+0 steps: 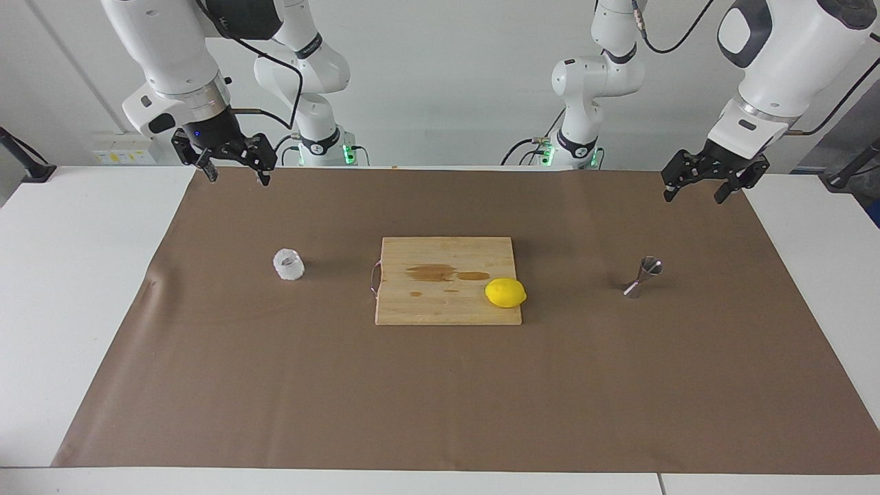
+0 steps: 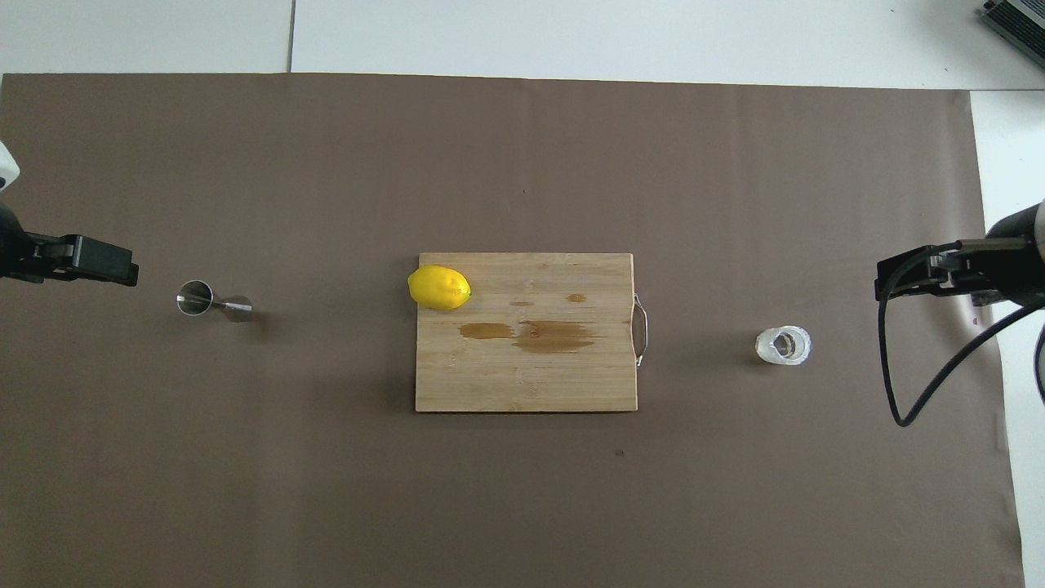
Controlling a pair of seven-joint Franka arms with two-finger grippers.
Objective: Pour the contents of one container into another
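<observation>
1. Across the desk's middle you have the brown mat [image 1: 440, 385], the largest item, reaching almost to each edge.
2. Centred on it lies the cutting board [image 1: 447, 302], stained, with the lemon [image 1: 505, 293] at its corner toward the left arm's end.
3. Right gripper [image 1: 234, 165] hangs released, empty, over the mat, midway along the right arm's end; left gripper [image 1: 705, 182] likewise released over the matching spot at the left arm's end. Both wait.
4. Glass cup [image 1: 289, 265] stands upright toward the right arm's end; jigger [image 1: 643, 277] stands upright toward the left arm's end. They are well apart.
5. Risk, as I judge it: the jigger's narrow mouth invites spillage, and a nudge could topple it; the cup's bumpy wall may slip.
6. Overhead view shows the cup's open mouth [image 2: 784, 345]; facing view alone shows gripper height and spread fingers.
</observation>
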